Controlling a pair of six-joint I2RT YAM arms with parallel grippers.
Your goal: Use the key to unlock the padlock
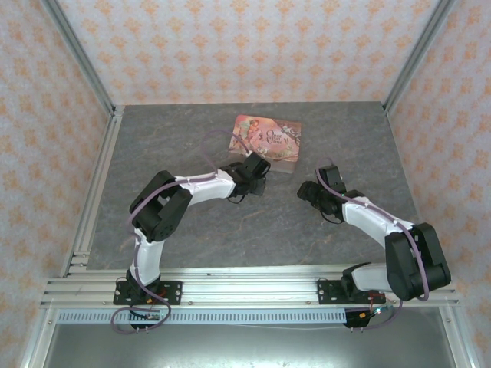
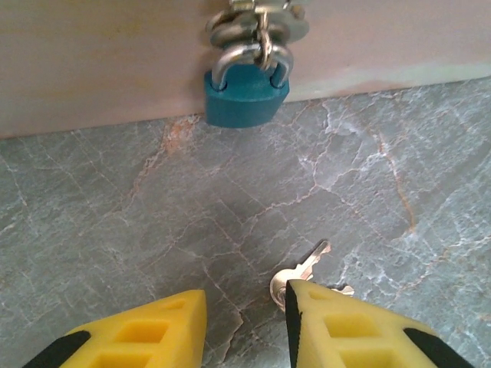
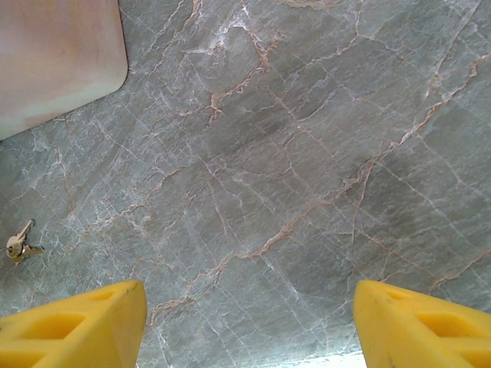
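On the table [image 2: 115, 230] by my left claw [image 2: 245, 333], beside one finger [image 2: 330, 326], not betw. the jaws (narrow gap, empty), lies the key [image 2: 303, 270]. The padlock [image 2: 244, 93] hangs on the tin [image 2: 92, 61]. Step: key pickup; next I must shift sideways to straddle it. My right claw [image 3: 245, 322] gapes wide, empty.

The left arm [image 1: 203, 186] and right arm [image 1: 368, 216] have white shells between bulky black joints, with thin lilac cables [image 1: 113, 318] looping alongside. Black base plates [image 1: 146, 291] sit toward six o'clock overhead. The left gripper [image 2: 245, 310] and right gripper [image 3: 249, 299] carry yellow wedge fingers [image 2: 153, 337] with recessed cells.
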